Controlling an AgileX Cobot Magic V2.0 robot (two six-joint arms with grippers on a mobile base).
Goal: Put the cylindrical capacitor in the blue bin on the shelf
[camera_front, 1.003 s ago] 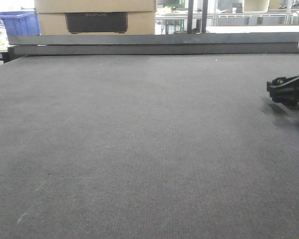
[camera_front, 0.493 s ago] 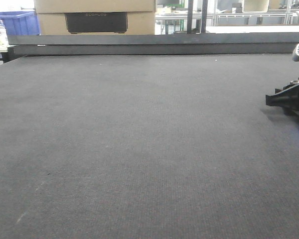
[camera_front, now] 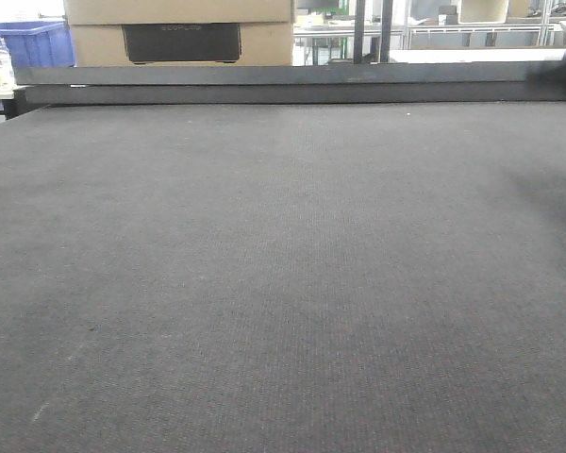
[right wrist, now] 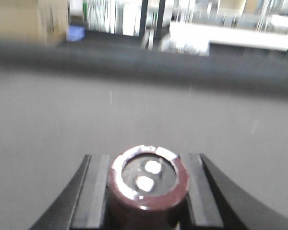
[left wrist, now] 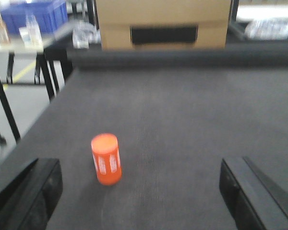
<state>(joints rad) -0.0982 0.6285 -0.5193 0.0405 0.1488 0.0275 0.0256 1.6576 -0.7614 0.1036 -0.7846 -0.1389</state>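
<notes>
The left gripper (left wrist: 141, 191) gapes wide and empty, with one orange canister (left wrist: 106, 158) just ahead between its jaws and one blue bin (left wrist: 36, 14) far ahead to its left. The right gripper (right wrist: 147, 189) is closed on the one cylindrical capacitor (right wrist: 149, 179), which stands upright between its jaws. I judge the carry to be in hand, and the next move calls for a steady lift and a reach towards the bin with a firm grip.

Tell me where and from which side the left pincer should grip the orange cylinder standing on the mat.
Probably its curved side wall at mid-height, approached level from the near side. The orange cylinder stands upright on the mat, left of centre ahead of the open left pincer, so shift left first.
</notes>
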